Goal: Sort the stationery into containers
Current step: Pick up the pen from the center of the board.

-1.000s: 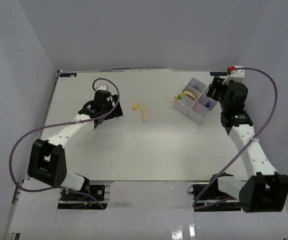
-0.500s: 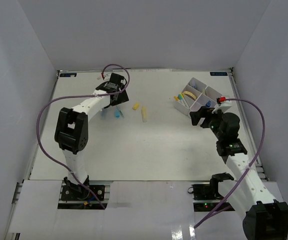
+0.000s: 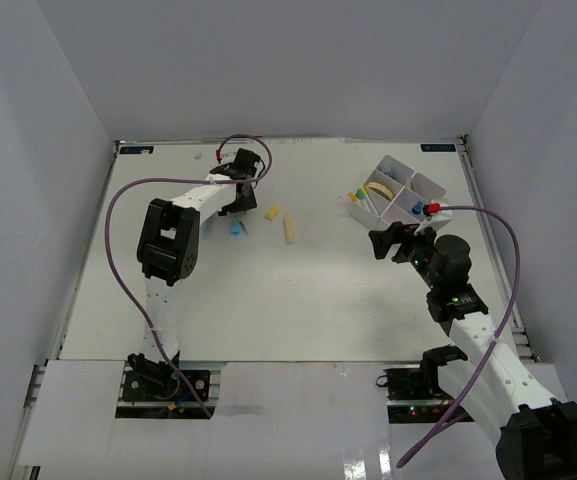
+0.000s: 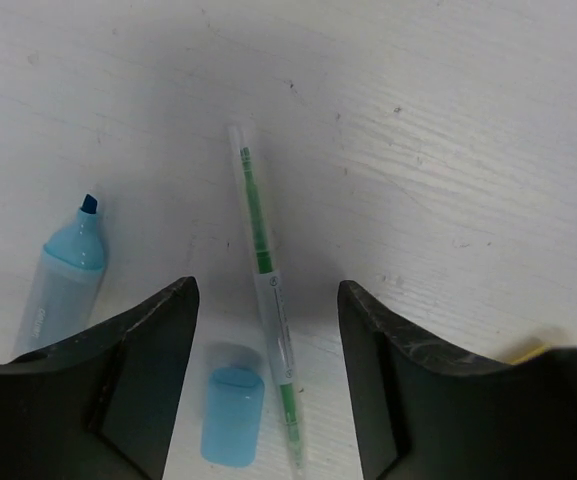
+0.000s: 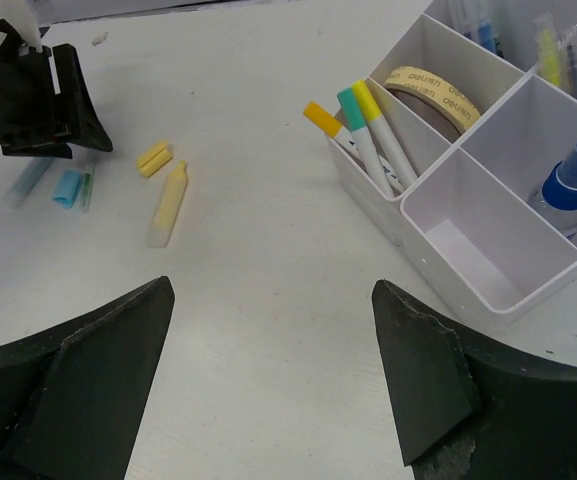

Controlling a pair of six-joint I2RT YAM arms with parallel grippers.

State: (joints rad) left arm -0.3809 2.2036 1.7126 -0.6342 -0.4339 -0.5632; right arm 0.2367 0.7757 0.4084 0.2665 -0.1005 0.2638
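**Left jaws astride a clear pen; right jaws wide and bare by the tray**

Table: white, matte, faintly grained.

Left gripper hangs at 11 o'clock of table centre. Its black wedge fingers are spread, one on each side of a clear pen, with a gap on both sides and nothing gripped.
- Clear pen: thin transparent tube, green ink core. Count one.
- At the pen's 9 o'clock, one blue highlighter: pale translucent barrel, chisel tip bare.
- At the pen's 7 o'clock, one blue cap: stubby, rounded, lying loose.
- Off toward 3 o'clock, one yellow highlighter, tapered at one end.
- One yellow cap lies near the yellow highlighter at its 11 o'clock, not touching.

Right gripper: jaws wide, holding nothing, over bare table at 7 o'clock of the tray.

The tray is smooth white plastic, square, with five compartments. It sits at 2 o'clock of table centre.
- 9 o'clock compartment: three capped pens with white barrels and yellow, teal and yellow-green caps, leaning out over the wall. One tan ring, a flat printed band, is in there too.
- 3 o'clock compartment: one bottle, clear body, blue cap, upright.
- 12 o'clock compartment: pens showing blue and yellow, cut off by the frame edge, so the count cannot be told.
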